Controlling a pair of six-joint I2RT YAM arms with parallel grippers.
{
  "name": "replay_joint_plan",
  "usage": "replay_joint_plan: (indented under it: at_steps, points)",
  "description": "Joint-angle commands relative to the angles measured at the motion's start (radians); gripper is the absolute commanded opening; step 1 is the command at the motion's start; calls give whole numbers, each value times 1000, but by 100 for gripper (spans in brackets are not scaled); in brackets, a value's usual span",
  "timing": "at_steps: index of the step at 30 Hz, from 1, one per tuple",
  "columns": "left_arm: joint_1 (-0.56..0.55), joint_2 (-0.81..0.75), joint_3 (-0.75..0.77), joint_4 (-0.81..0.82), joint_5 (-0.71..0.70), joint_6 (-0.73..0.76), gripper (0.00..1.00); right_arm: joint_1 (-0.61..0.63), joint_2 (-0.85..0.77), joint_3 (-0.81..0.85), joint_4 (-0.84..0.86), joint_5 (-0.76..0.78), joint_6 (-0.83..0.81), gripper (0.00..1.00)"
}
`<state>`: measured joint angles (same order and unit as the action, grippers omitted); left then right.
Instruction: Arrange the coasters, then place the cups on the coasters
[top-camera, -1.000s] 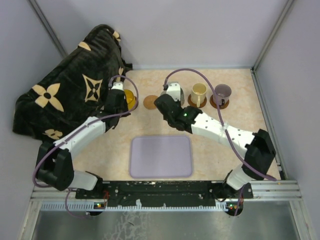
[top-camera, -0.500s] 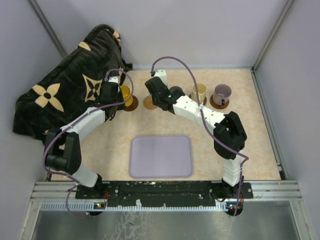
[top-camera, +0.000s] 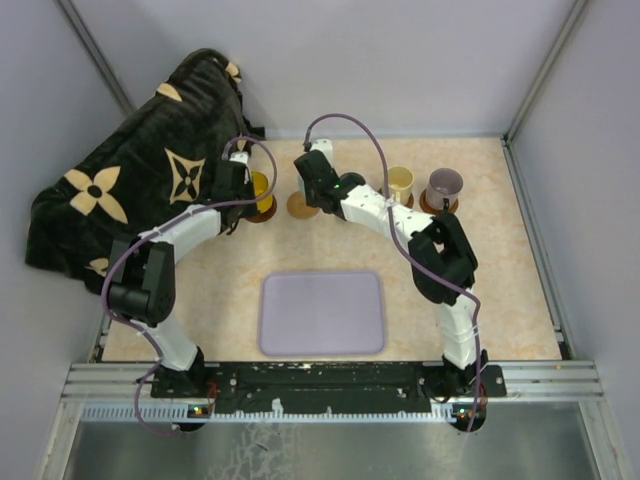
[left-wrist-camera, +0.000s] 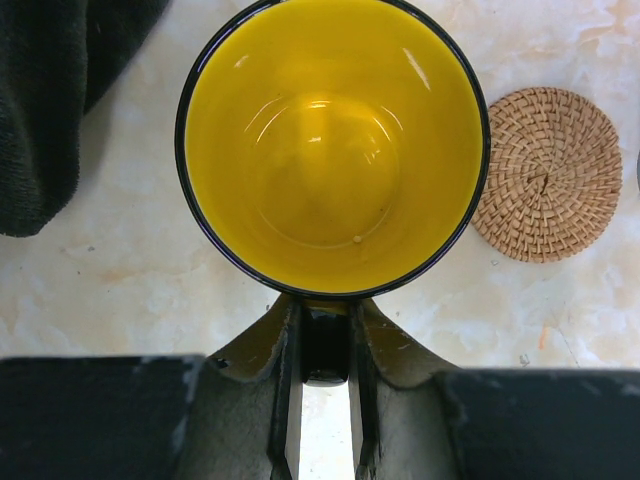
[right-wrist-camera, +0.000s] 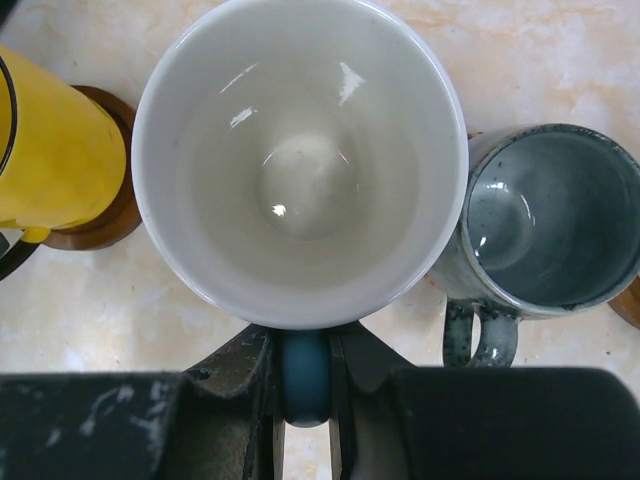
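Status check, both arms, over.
Left gripper shut on yellow cup handle. Right gripper shut on white cup handle; woven coaster bare. Grey cup close beside white cup.

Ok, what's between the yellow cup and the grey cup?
The cream cup, held in the right pincer, is between yellow cup and grey cup; the right wrist view shows it.

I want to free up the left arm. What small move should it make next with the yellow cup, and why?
Probably open the left gripper and let go. Its jaws are clamped on the handle of the yellow cup, and the right wrist view shows that cup standing on a dark brown coaster, so it looks placed. Whether it sits centred I cannot tell.
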<state>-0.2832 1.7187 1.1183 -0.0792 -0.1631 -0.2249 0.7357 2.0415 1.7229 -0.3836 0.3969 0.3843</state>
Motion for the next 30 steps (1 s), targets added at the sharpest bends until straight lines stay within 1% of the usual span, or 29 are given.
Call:
replay_joint_plan:
  at_steps: [1,9,30]
  points:
    - [8,-8,58,92,13,25,0,-7,-11,76,112,-16,-22,0]
    - [7,-6,52,92,11,34,0,-7,9,63,126,-36,-16,0]
    - [7,25,38,92,-27,52,0,-7,28,56,128,-24,-16,0]
